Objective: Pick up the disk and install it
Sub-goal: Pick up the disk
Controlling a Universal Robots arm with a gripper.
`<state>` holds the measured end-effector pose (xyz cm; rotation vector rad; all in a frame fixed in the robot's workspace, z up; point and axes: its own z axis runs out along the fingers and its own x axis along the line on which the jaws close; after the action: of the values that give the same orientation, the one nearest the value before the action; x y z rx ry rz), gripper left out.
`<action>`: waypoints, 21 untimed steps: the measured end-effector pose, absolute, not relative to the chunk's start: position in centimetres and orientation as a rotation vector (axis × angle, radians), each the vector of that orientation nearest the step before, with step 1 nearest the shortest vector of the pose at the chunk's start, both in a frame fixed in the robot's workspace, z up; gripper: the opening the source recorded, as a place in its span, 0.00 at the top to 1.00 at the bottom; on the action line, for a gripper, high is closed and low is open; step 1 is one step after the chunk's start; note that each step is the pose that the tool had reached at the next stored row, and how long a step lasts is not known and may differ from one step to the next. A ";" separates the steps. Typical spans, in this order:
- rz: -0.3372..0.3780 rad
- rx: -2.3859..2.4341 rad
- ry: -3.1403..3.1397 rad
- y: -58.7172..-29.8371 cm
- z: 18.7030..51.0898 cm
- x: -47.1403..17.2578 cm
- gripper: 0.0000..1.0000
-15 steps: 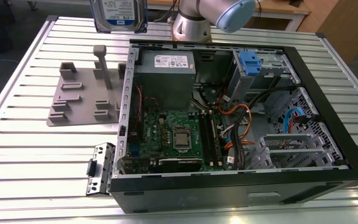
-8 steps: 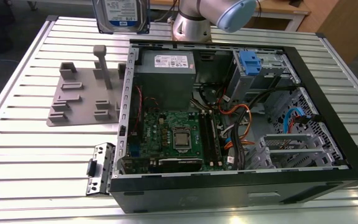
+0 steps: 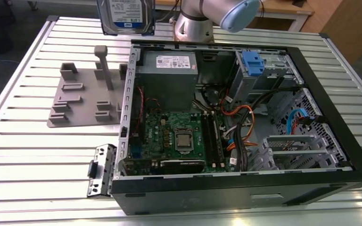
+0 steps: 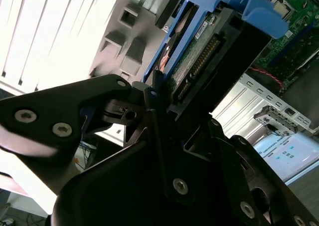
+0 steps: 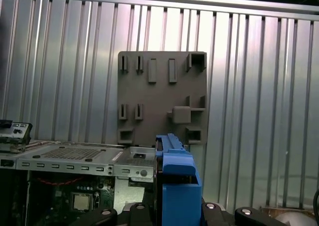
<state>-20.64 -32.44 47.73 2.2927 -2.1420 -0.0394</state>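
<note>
So the gripper (image 4: 155, 99) is clamped tight on the disk (image 3: 126, 16), a flat silver drive with a white-and-blue label in a glossy blue plastic carrier. It's held in the air over the ribbed metal table (image 3: 17, 155), near the open black PC case (image 3: 231, 197). The second wrist view catches the drive's green circuit board and connector pins, and the first wrist view faces the grey slotted fixture plate (image 5: 159, 86).

The black gripper (image 4: 172, 106) held the disk (image 4: 199, 51) by one end, with its fingers (image 4: 155, 116) closed tight on it. The disk showed its green underside, with a blue frame (image 4: 249, 9) around it. Behind it, a grey holder (image 4: 127, 41) lay on the bright striped table (image 4: 40, 31). The computer board (image 4: 294, 41) was close by.
</note>
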 end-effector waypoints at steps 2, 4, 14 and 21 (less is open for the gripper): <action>-0.039 2.293 -2.142 -32.6 47.7 -20.5 0.64; -0.040 2.293 -2.142 -32.7 47.7 -20.3 0.64; -0.040 2.293 -2.142 -33.2 47.7 -19.3 0.64; -0.040 2.293 -2.142 -33.5 47.7 -18.6 0.64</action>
<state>-18.61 -33.49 47.70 2.2926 -2.1420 -0.0395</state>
